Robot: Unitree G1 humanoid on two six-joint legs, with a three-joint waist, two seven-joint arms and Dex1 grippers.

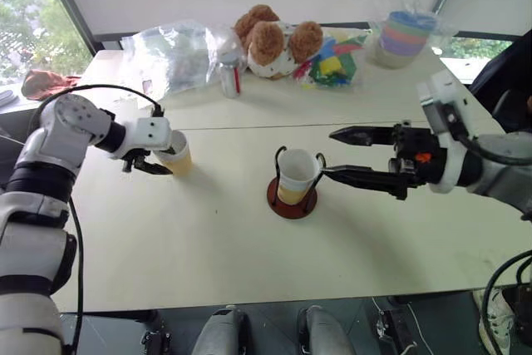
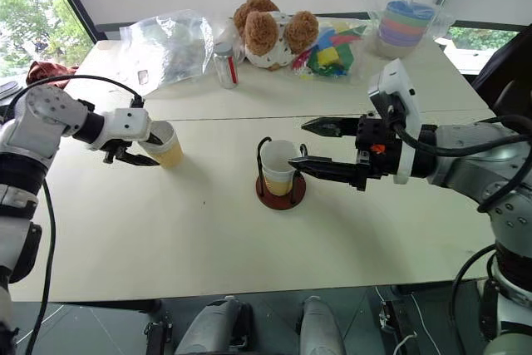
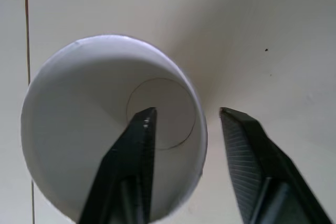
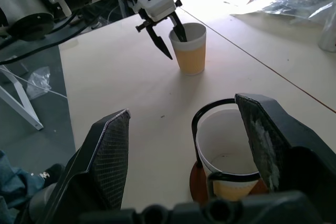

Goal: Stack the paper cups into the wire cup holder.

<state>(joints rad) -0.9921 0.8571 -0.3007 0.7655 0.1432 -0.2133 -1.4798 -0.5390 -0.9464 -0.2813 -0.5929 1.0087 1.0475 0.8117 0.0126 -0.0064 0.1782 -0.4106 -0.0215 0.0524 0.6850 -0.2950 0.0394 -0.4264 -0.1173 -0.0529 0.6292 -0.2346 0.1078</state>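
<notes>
The left gripper (image 1: 158, 160) was at the loose paper cup (image 1: 177, 152), on the table (image 1: 208, 247) to the robot's left. One finger (image 3: 137, 145) was inside the cup, close to the inner wall, the other finger stood outside it, so the rim wall (image 3: 197, 129) was between them. There was a gap between the outer finger and the wall; the jaws were only partly closed, and I cannot tell if the cup was really pinched. The cup stood upright, not lifted.

The right gripper (image 2: 314, 147) was partly open and held nothing. It pointed about level toward the wire cup holder (image 2: 280, 191) near the table centre. Its lower finger (image 1: 349, 175) was well above the holder's wire loop, not touching it. A second paper cup (image 1: 297, 176) sat upright in the holder, between the two black loops, on the reddish base.

At the back of the table lay a plush toy (image 1: 274, 39), a clear plastic bag (image 1: 179, 56) and a bowl stack (image 1: 405, 37), well apart from both grippers.
</notes>
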